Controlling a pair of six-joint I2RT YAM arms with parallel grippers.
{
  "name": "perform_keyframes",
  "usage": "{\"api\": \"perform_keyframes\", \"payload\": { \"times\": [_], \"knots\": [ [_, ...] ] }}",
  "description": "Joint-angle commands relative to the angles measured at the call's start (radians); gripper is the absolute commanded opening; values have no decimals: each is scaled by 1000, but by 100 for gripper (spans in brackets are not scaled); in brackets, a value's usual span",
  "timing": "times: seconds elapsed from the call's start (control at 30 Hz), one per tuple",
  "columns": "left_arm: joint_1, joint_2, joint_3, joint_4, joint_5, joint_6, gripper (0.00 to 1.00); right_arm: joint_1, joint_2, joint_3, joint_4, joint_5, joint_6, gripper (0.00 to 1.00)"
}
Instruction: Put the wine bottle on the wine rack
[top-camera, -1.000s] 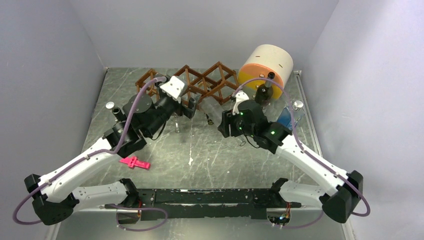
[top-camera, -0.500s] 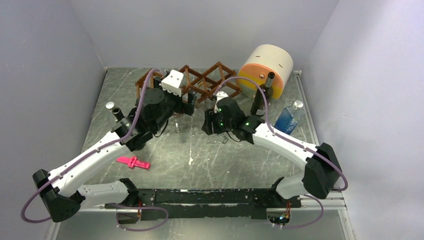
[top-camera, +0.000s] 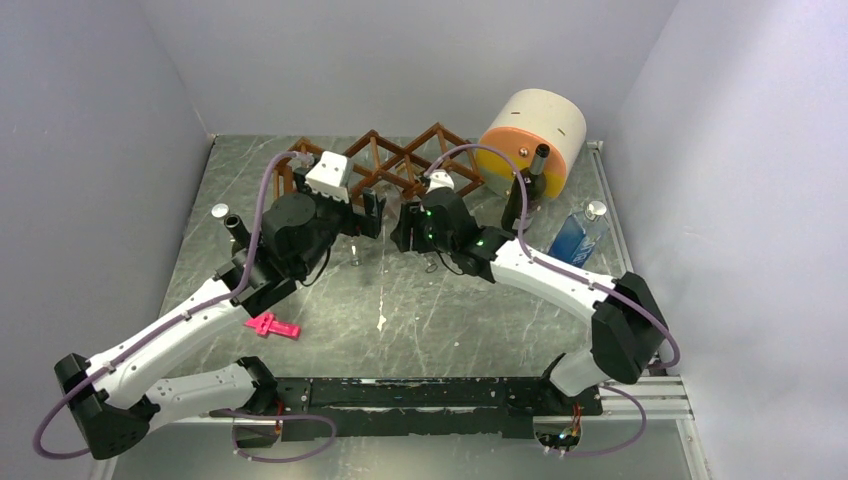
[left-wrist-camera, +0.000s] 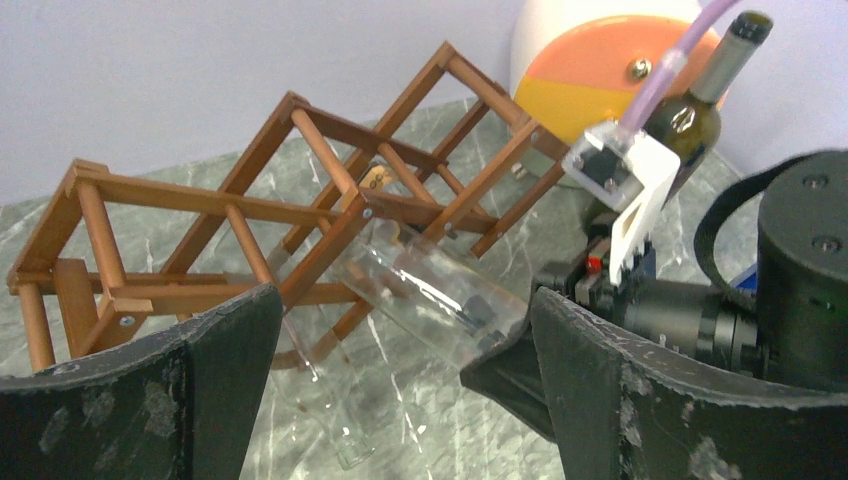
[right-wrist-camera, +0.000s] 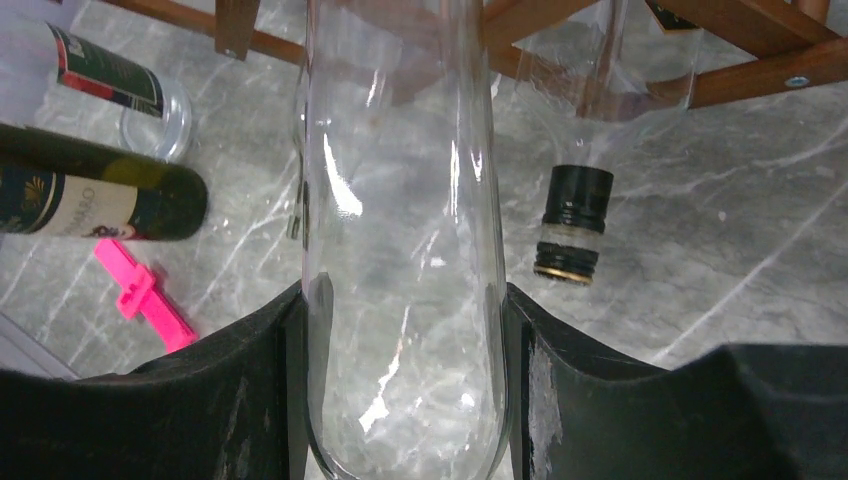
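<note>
The right gripper (right-wrist-camera: 405, 310) holds the wine bottle (right-wrist-camera: 400, 200), a clear glass one. Its two fingers (right-wrist-camera: 250, 390) press on both sides of the wide body, so the jaws stand partly apart around the glass. In the left wrist view the same bottle is tilted: the low end is in the right gripper and the high end touches the front slats of the wine rack (left-wrist-camera: 250, 190), at a lower cell. Whether it is already inside the cell, I cannot tell. The left gripper (left-wrist-camera: 400, 330) is spread wide and holds nothing. It hovers just in front of the rack, and the bottle appears between its two fingers (left-wrist-camera: 160, 400) but apart from them. A second clear bottle (right-wrist-camera: 570, 215) with a black cap rests in the rack with its neck pointing down toward the table (right-wrist-camera: 720, 230), just beside the held one. To the right of the rack stands a cream, orange and yellow cylinder (left-wrist-camera: 600, 70), with an upright dark bottle (left-wrist-camera: 700, 110) near it. A pink clip (right-wrist-camera: 145, 295) lies on the marble table.
</note>
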Motion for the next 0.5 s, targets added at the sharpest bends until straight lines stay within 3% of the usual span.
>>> {"api": "perform_keyframes", "payload": {
  "times": [0.0, 0.47],
  "knots": [
    [5, -24, -42, 71, 24, -11, 98, -2, 30, 41, 201, 76, 47, 0],
    [6, -55, -67, 71, -43, 20, 98, 0, 227, 103, 480, 207, 163, 0]
  ]
}}
